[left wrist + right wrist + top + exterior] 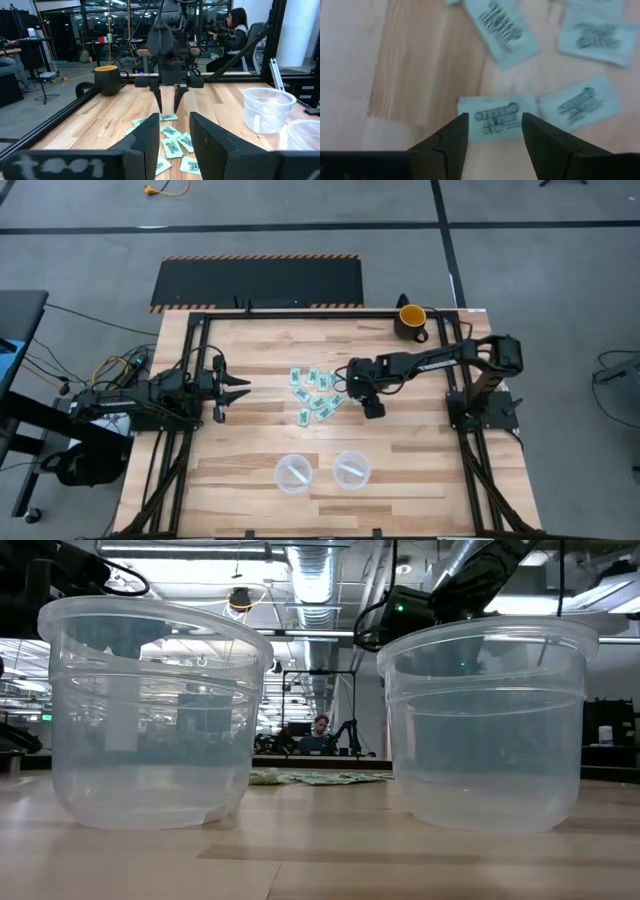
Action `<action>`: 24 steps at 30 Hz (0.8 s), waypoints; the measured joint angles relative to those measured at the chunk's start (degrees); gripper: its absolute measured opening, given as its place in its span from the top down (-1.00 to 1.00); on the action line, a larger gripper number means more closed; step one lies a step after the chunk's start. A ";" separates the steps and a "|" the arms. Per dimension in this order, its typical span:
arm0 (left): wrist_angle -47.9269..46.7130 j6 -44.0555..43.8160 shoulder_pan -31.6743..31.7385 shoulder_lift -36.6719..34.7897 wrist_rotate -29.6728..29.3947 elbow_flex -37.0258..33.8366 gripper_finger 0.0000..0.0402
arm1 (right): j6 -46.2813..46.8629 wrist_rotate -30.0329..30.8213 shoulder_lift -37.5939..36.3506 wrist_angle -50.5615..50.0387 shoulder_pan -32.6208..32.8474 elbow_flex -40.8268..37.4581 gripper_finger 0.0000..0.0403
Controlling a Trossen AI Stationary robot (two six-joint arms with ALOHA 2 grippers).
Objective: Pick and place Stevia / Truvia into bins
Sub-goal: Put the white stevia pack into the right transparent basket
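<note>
Several light green and white Stevia packets lie flat in a loose cluster at mid-table; they also show as packets and as packets between the cups. Two clear cups, one cup and the other cup, stand near the table's near edge. My right gripper is open and points down over the cluster's right side, its fingers straddling one packet. My left gripper is open and waits level, left of the cluster. My right gripper comes from above, pointing down, with one fingertip over each end part of a packet lying flat on the table. The left wrist view shows its tips right at the packets; whether they touch, I cannot tell.
A yellow-and-black mug stands at the far right corner, also seen as the mug. Bare wood lies between the packets and the cups. Dark frame rails border the table. A person sits beyond the far edge.
</note>
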 joint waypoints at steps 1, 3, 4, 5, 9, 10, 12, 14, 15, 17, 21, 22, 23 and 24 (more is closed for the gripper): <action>0.00 0.00 -0.01 0.00 -0.02 -0.01 0.51 | -0.19 -0.55 0.51 -0.43 0.00 0.24 0.13; -0.01 0.00 -0.01 0.00 0.02 -0.02 0.51 | -0.82 -1.08 1.64 0.06 0.00 0.75 0.13; 0.00 0.00 0.00 0.00 0.01 -0.02 0.51 | -1.07 -1.18 2.03 0.02 0.00 0.87 0.13; 0.00 0.00 0.00 0.00 -0.02 -0.02 0.51 | -1.16 -1.25 2.38 -0.05 -0.01 0.97 0.13; -0.02 0.00 0.00 0.00 -0.02 -0.02 0.51 | -1.56 -1.90 2.36 0.06 -0.02 1.09 0.13; -0.02 0.00 0.00 0.00 0.00 -0.02 0.51 | -1.59 -1.90 2.36 -0.07 -0.01 1.09 0.13; 0.00 0.00 -0.02 0.00 -0.02 -0.02 0.51 | -1.59 -1.90 2.36 0.02 -0.02 1.09 0.13; 0.00 0.00 0.00 0.00 -0.02 -0.02 0.51 | -1.59 -1.90 2.36 -0.02 -0.02 1.09 0.13; 0.00 0.00 -0.01 0.00 -0.02 -0.01 0.51 | -1.59 -1.93 2.36 -0.01 -0.02 1.09 0.13; -0.01 0.00 0.00 0.00 -0.02 -0.01 0.51 | -1.60 -2.00 2.36 -0.02 -0.02 1.06 0.13; -0.02 0.00 -0.02 0.00 -0.02 -0.02 0.51 | -1.65 -2.01 2.36 0.77 -0.20 0.59 0.13; -0.02 0.00 -0.01 0.00 -0.02 -0.01 0.51 | -1.65 -2.11 2.36 1.34 -0.31 0.15 0.13; -0.01 0.00 -0.01 0.00 -0.02 -0.01 0.51 | -1.65 -2.36 2.32 1.91 -0.39 -0.23 0.13; 0.00 0.00 0.00 0.00 -0.02 -0.02 0.51 | -1.65 -2.53 2.22 2.42 -0.54 -0.62 0.13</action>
